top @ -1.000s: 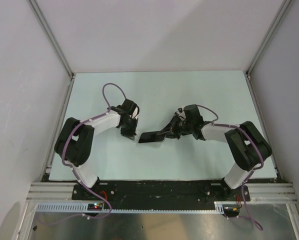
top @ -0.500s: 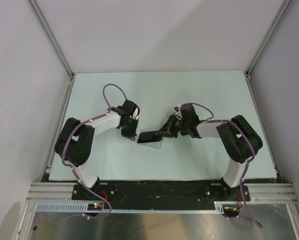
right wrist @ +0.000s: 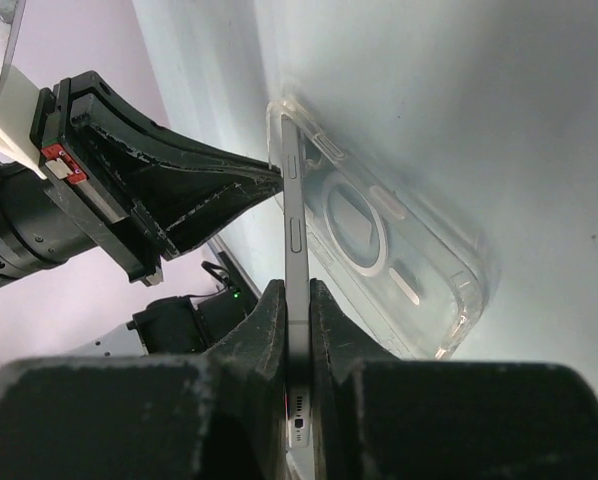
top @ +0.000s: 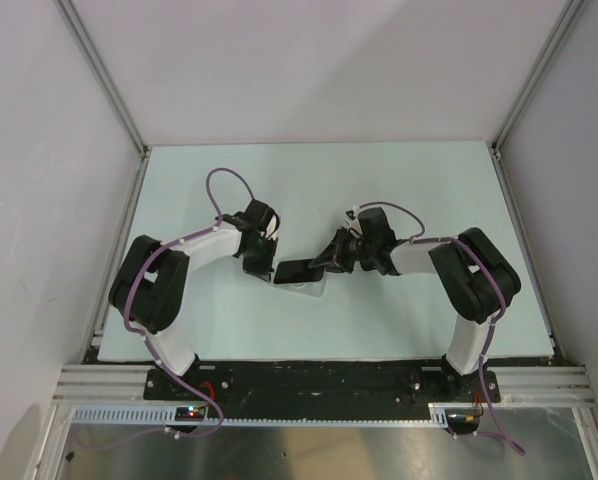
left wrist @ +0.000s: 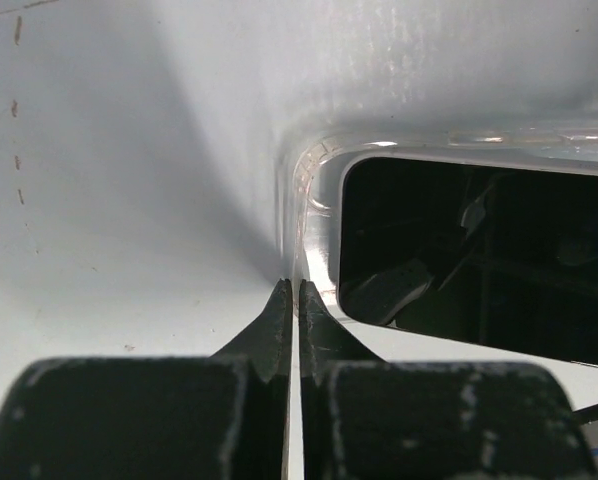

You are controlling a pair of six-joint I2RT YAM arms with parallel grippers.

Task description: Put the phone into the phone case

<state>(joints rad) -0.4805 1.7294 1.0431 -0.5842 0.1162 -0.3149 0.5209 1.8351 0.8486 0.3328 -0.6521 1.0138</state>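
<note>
Where my right claw [right wrist: 297, 300] fills the bottom of its own wrist view, its two black, scuffed fingers are clamped flat on the faces of the phone [right wrist: 295, 215], near the end with the port. I see the phone edge-on: a thin grey metal band with two slim side buttons. Its glass face is dark and glossy in the left wrist view.

Just beside it lies the clear phone case [right wrist: 404, 255], a soft-looking see-through shell with rounded corners and a pale ring and bar in its back. It rests open side up on the table [top: 379, 180]. The phone's far end meets the case's far end. The rest of the phone angles up and away from the case, so it is not seated.

At that far end of the case my left claw [left wrist: 291, 290] comes in with wedge-shaped black fingers drawn together to a hairline. They are pinched on the case's clear corner lip.

From above, both my arms bend at the elbow and reach inward, with the wrists low on either side of the case. The table is matte pale green.
</note>
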